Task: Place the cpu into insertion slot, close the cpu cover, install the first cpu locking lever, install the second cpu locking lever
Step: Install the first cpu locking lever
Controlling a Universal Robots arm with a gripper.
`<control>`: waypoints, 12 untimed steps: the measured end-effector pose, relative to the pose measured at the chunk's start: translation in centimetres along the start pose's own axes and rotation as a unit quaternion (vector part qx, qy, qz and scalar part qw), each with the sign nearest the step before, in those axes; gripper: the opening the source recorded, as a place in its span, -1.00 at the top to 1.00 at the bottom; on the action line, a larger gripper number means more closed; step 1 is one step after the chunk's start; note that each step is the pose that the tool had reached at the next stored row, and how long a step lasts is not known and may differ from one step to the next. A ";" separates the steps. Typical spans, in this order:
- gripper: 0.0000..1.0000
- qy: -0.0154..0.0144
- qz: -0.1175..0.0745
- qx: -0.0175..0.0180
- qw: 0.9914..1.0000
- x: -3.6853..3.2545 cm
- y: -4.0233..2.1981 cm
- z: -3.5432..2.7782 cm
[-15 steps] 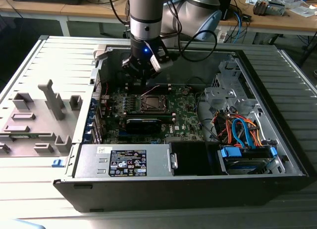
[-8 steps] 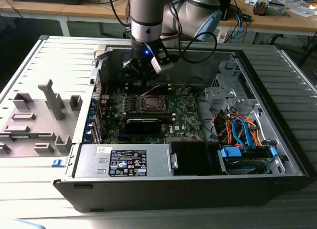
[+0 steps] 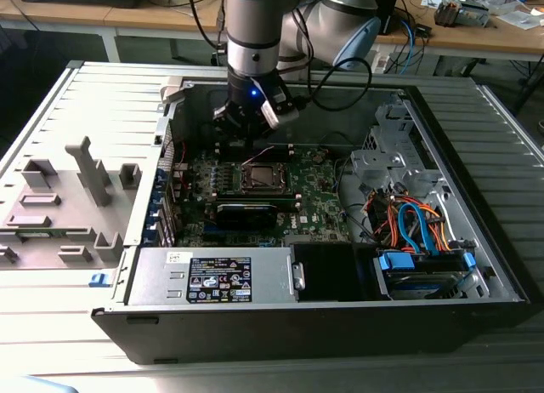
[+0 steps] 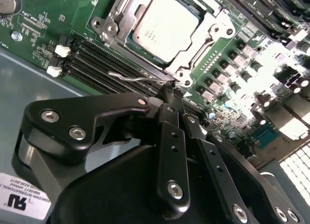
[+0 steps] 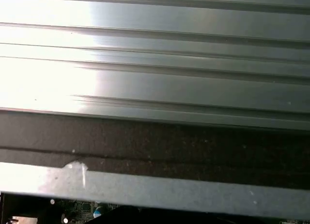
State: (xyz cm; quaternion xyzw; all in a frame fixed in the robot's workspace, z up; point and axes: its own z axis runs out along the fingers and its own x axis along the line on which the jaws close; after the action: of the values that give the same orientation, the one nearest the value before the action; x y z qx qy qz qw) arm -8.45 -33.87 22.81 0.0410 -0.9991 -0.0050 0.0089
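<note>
Cpu (image 4: 166, 26), flat square chip with matte silver-grey metal top, sits in the silver-rimmed square insertion slot (image 4: 121, 25) on the green circuit board (image 4: 38, 20); thin silver metal cpu cover (image 4: 213, 32) lies around it. Bent thin wire locking lever (image 4: 127, 77) looks unlatched, just off the slot's edge. Black metal claw (image 4: 169, 90), fingertips pinched together, tip at the lever; whether it grips it cannot be told. Risk, my guess: smooth springy wire slips off, scraping the board.

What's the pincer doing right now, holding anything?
Pincer: shut, fingertips together at the wire locking lever beside the closed cpu cover; whether it grips the lever cannot be told.
</note>
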 end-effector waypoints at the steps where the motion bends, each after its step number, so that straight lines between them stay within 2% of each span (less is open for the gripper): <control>1: 0.79 0.000 -0.004 0.000 1.000 -0.01 0.02 0.07; 3: 0.79 0.000 -0.012 0.000 1.000 -0.02 0.08 0.26; 12: 0.79 0.000 -0.012 0.000 1.000 -0.40 0.31 0.82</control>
State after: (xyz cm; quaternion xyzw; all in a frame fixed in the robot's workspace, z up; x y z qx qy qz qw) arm -8.09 -33.52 21.98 0.0527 -0.9986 -0.0046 0.0090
